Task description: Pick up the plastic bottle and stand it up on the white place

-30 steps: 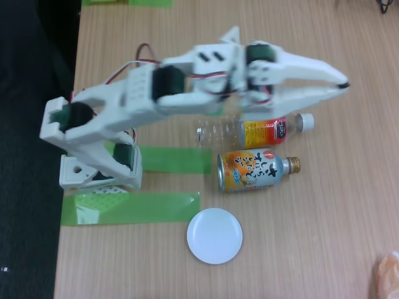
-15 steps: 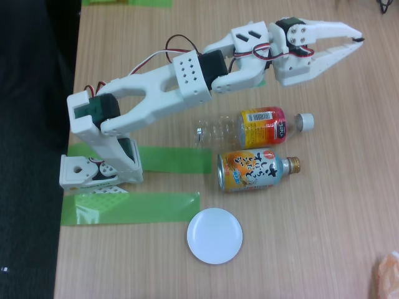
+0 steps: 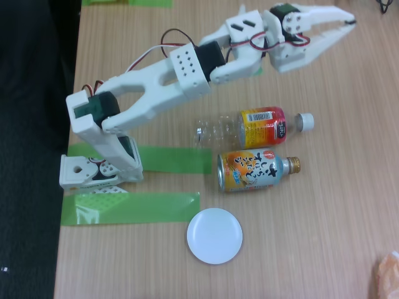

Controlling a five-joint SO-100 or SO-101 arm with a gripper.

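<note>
The plastic bottle (image 3: 249,128) lies on its side in the middle of the wooden table, white cap pointing right and clear ribbed base pointing left. The white place (image 3: 214,235) is a small round disc near the lower centre, with nothing on it. My gripper (image 3: 349,25) is stretched toward the top right of the fixed view, well above the bottle in the picture and away from it. Its fingertips meet and nothing sits between them.
A shorter metal bottle-can (image 3: 255,169) with an orange label and gold cap lies just below the bottle. Two green tape strips (image 3: 131,207) run beside the arm's base (image 3: 93,174). An orange object (image 3: 388,274) peeks in at the lower right corner. The table's edge runs down the left.
The arm has swung from over the bottle toward the top of the view, carrying the gripper up and slightly right. Bottle, can and disc have not moved.
</note>
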